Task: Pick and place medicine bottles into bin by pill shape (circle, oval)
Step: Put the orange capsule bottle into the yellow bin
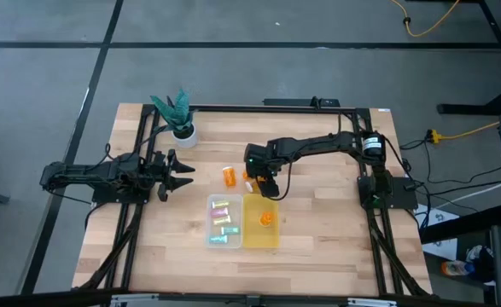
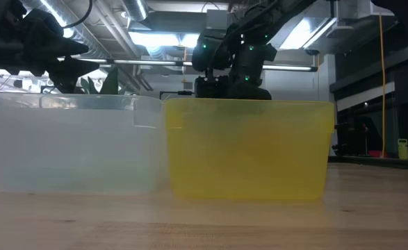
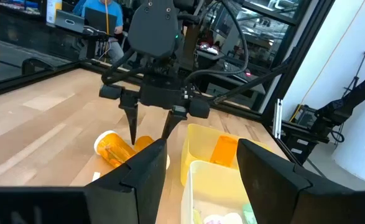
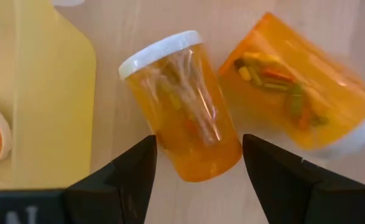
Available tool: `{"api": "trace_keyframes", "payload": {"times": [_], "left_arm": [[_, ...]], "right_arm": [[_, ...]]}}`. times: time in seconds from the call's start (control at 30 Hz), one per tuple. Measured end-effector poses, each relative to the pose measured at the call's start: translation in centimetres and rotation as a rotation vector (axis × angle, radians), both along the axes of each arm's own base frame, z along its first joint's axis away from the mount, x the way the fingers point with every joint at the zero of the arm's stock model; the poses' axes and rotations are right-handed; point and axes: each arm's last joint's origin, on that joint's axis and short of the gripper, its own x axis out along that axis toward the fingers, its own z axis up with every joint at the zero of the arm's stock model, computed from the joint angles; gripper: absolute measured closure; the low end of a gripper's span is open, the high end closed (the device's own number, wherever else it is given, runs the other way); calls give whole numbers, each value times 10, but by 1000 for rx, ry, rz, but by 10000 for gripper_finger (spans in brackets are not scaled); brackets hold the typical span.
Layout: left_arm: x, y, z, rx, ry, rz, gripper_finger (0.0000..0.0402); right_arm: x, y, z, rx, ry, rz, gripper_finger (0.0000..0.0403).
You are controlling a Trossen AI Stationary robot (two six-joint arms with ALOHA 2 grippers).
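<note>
Right tool [image 1: 263,182] hangs over the middle of the tabletop [image 1: 318,239], just behind the yellow bin [image 1: 261,223], fingers spread and empty. In the right wrist view the two fingers straddle the base end of an orange bottle [image 4: 181,107], so the spread looks set to close across its body. Judgement: this is the approach to a pick, not yet a grasp.

That orange bottle lies on its side on the bare wood, white cap away from the tool, long axis running roughly along the line of approach with a slight slant. A second orange bottle [image 4: 296,82] lies just beside it, also on its side, its axis angled across the first. The two are touching or nearly so; I cannot tell which. Mixed-colour pills show through its wall.

One orange bottle [image 1: 268,219] already sits in the yellow bin. Several pastel vials [image 1: 223,218] lie in the clear bin [image 1: 210,223] next to it, bins wall to wall.

Left tool [image 1: 175,173] waits at the left of the tabletop near the potted plant [image 1: 178,115], fingers apart, holding nothing.
</note>
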Motion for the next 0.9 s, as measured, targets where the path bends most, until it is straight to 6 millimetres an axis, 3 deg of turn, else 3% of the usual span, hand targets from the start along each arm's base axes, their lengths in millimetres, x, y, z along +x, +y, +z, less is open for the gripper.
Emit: {"api": "trace_keyframes", "payload": {"times": [0.17, 0.33, 0.63, 0.9], "left_arm": [[0, 0, 0, 0, 0, 0, 211], [0, 0, 0, 0, 0, 0, 211], [0, 0, 0, 0, 0, 0, 211], [0, 0, 0, 0, 0, 0, 211]], "right_arm": [[4, 0, -18, 5, 24, 18, 166], [7, -1, -18, -4, -2, 16, 168], [7, -3, -16, -1, -8, -44, 221], [-3, -2, 7, 19, 0, -67, 212]]}}
